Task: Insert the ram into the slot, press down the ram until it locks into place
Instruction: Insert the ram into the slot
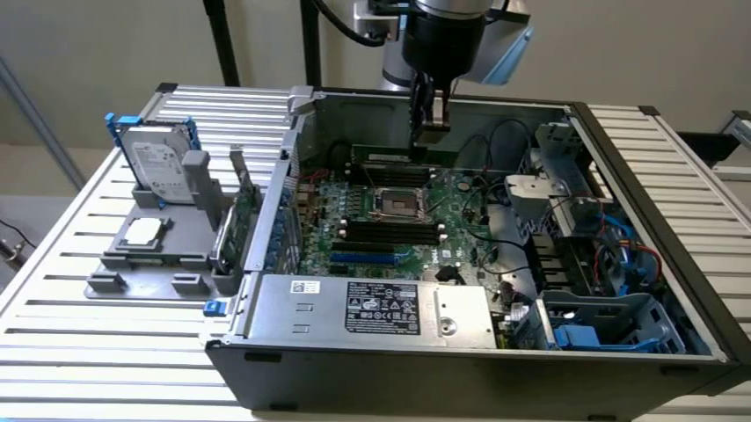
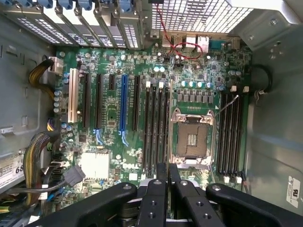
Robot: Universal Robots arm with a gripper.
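My gripper (image 1: 431, 136) hangs over the open computer case, its fingers (image 2: 161, 177) drawn together. The ram (image 1: 393, 156), a thin green stick with a white label, hangs level from the fingertips above the motherboard (image 1: 470, 207), lengthwise along the sockets. It is held off its middle, with the longer part toward the exterior view's left. Black memory slots (image 1: 388, 233) lie in a parallel group beside the square metal processor socket (image 1: 393, 204). From the wrist, one slot group (image 2: 156, 127) runs just past my gripper (image 2: 167, 172) and a second group (image 2: 231, 132) lies across the socket (image 2: 191, 139).
A blue connector strip (image 1: 364, 258) lies near the slots. The power supply (image 1: 375, 308) fills the case's front, with cables (image 1: 516, 255) and a drive cage (image 1: 610, 321) on the exterior view's right. A grey fixture (image 1: 141, 255) with a hard drive (image 1: 158, 167) stands outside the case.
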